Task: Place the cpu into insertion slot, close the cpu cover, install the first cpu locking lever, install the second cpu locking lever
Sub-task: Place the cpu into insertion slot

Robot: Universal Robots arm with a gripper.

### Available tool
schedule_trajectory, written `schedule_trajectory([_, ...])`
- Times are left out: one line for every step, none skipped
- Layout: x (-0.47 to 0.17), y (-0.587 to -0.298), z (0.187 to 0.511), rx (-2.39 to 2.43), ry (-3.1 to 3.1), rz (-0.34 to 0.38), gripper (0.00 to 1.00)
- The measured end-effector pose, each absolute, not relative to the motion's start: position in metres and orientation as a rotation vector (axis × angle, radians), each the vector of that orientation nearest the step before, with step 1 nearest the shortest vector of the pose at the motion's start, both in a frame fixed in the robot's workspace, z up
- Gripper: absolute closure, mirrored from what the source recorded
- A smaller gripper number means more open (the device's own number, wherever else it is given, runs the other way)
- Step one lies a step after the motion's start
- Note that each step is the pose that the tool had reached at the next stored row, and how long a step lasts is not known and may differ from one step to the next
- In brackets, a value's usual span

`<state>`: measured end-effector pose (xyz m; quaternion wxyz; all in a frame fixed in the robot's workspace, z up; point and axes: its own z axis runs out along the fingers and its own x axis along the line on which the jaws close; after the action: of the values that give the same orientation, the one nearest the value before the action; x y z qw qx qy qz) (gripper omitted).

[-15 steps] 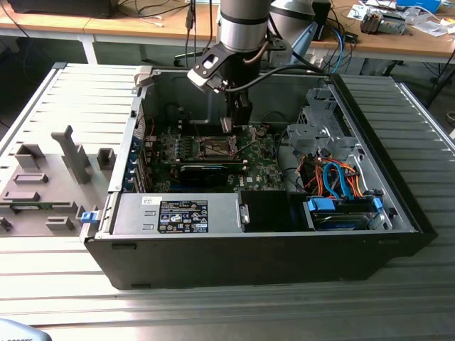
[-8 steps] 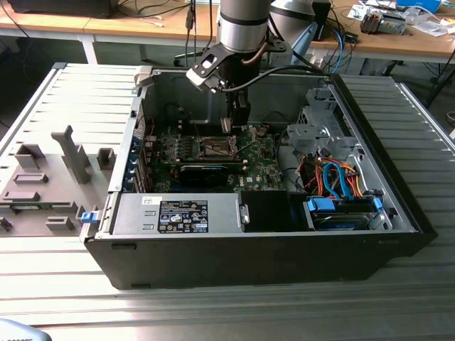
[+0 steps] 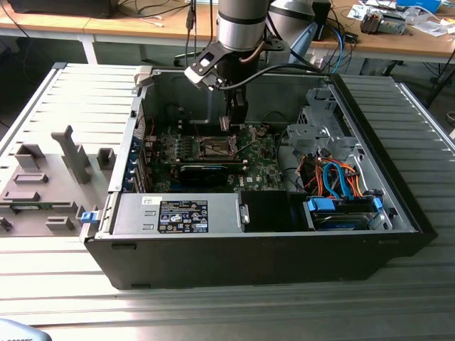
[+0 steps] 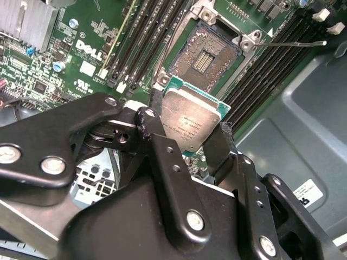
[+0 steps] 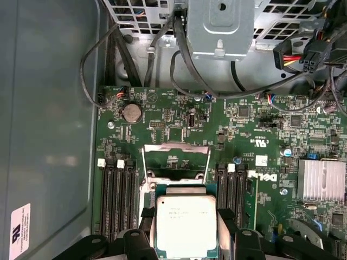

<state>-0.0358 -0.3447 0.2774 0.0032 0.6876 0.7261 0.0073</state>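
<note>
**The hand (image 4: pixel 187 127) holds the cpu (image 4: pixel 190 122) over the insertion slot (image 4: pixel 203 57)**

Inside the open computer case (image 3: pixel 249 263), the hand is clamped on the chip. The chip is not in the slot yet. The cpu cover (image 5: pixel 174 146) is lifted open

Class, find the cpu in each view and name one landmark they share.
Exterior view: cpu held by the gripper, over the motherboard.
Second wrist view: cpu clamped near the open insertion slot.
First wrist view: cpu clamped before the raised cpu cover.
Shared landmark: green motherboard.
</note>
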Motion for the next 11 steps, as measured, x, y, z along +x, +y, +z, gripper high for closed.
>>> schedule_trajectory([-0.0366, -0.3446, 0.2773, 2.157, 2.276, 0.023, 0.45])
schedule_trajectory([-0.0377, -0.3445, 0.2773, 2.158, 2.274, 0.023, 0.45])
schedule_trajectory([-0.0392, -0.3444, 0.2772, 2.159, 2.273, 0.023, 0.45])
schedule_trajectory([-0.0398, -0.3442, 0.2771, 2.160, 2.272, 0.023, 0.45])
schedule_trajectory([-0.0403, -0.3442, 0.2770, 2.161, 2.271, 0.023, 0.45])
schedule_trajectory([-0.0406, -0.3441, 0.2769, 2.162, 2.271, 0.023, 0.45])
schedule_trajectory([-0.0408, -0.3441, 0.2767, 2.162, 2.271, 0.023, 0.45])
schedule_trajectory([-0.0409, -0.3441, 0.2763, 2.163, 2.270, 0.023, 0.45])
schedule_trajectory([-0.0410, -0.3441, 0.2761, 2.163, 2.269, 0.023, 0.45])
schedule_trajectory([-0.0410, -0.3441, 0.2757, 2.164, 2.269, 0.023, 0.45])
schedule_trajectory([-0.0411, -0.3441, 0.2754, 2.164, 2.269, 0.023, 0.45])
